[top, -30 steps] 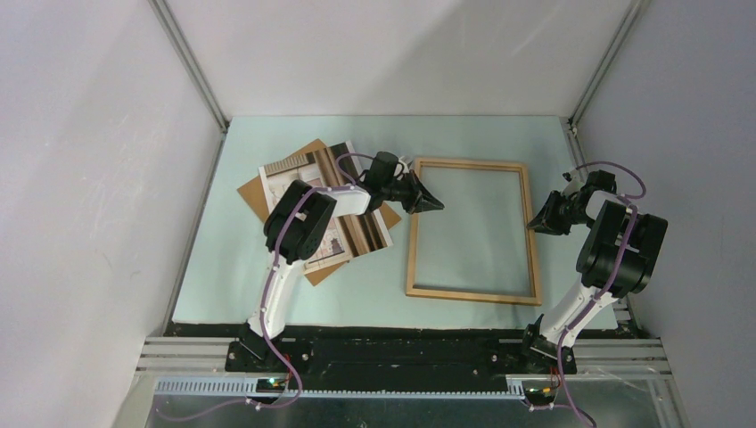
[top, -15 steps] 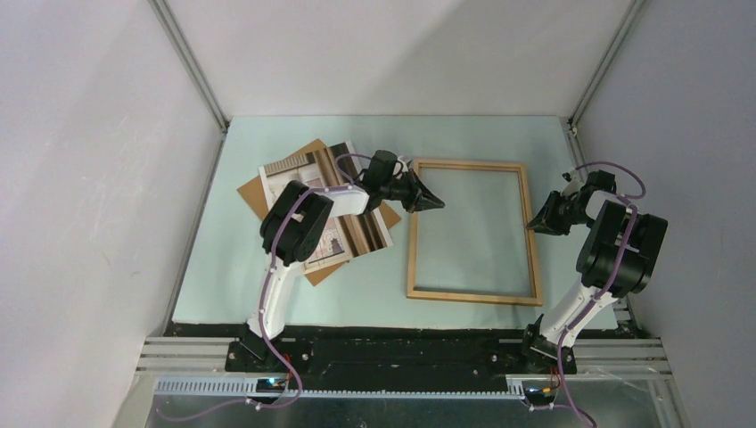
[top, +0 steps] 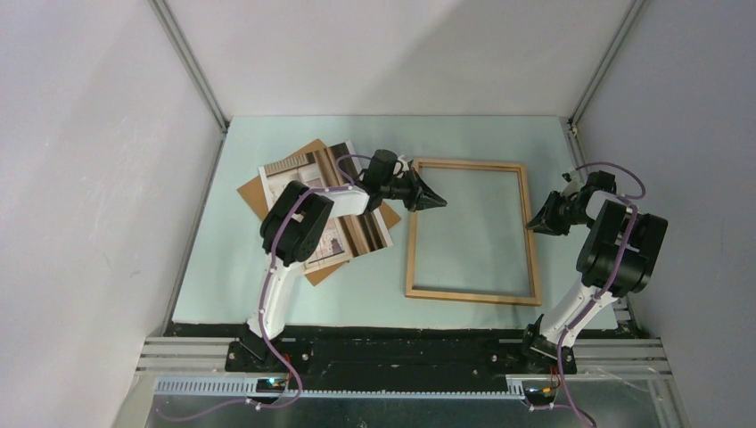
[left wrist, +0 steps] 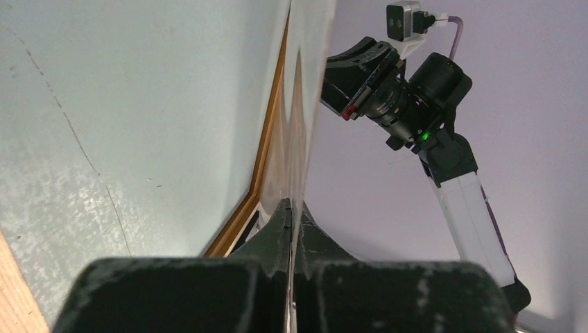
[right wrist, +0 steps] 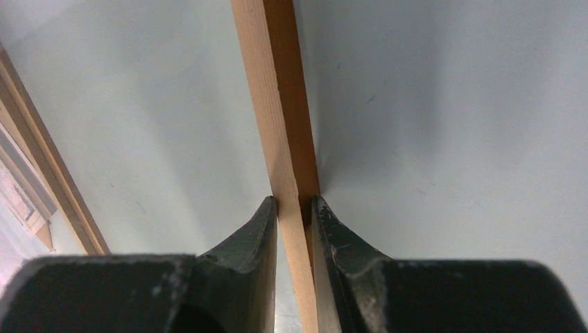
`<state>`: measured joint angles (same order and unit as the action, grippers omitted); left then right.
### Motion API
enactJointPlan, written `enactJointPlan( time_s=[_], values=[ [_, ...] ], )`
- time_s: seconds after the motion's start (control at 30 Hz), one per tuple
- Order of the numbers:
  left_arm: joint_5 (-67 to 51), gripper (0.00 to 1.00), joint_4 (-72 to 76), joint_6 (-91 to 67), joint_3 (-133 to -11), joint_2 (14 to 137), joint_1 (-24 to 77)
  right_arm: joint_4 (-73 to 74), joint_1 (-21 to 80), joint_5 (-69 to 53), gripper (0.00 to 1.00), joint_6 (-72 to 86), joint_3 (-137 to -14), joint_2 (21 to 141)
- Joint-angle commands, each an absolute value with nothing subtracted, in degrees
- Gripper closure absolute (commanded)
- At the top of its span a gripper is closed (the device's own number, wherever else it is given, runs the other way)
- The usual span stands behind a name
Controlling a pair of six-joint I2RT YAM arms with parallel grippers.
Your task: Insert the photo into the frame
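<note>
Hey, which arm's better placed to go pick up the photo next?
Left. The photo lies on that arm's side, close behind the left gripper; the right gripper is clamped on the right rail of the frame.

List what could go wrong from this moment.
The right fingers pinch only the narrow right rail of the frame; it could twist or slip.
The left fingers clamp a thin sheet seen edge-on; it may flex or slide out.
The photo lies under the left arm, which might drag it.
</note>
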<state>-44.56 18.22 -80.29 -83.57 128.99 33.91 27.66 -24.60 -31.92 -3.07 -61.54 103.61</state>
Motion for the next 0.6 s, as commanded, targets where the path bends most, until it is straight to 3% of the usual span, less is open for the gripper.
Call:
enactJointPlan(
  time_s=[0.0,0.57],
  values=[
    [-47.4,1.00,20.5,-81.1,-83.2,127.0,36.8,30.4,-24.0,-38.1,0.78,-1.1,-62.2,104.7],
    [-45.3,0.98,17.4,-72.4,-84.2,128.9,36.5,31.0,-23.8,-37.7,0.77,-1.9,-62.2,104.5]
  ],
)
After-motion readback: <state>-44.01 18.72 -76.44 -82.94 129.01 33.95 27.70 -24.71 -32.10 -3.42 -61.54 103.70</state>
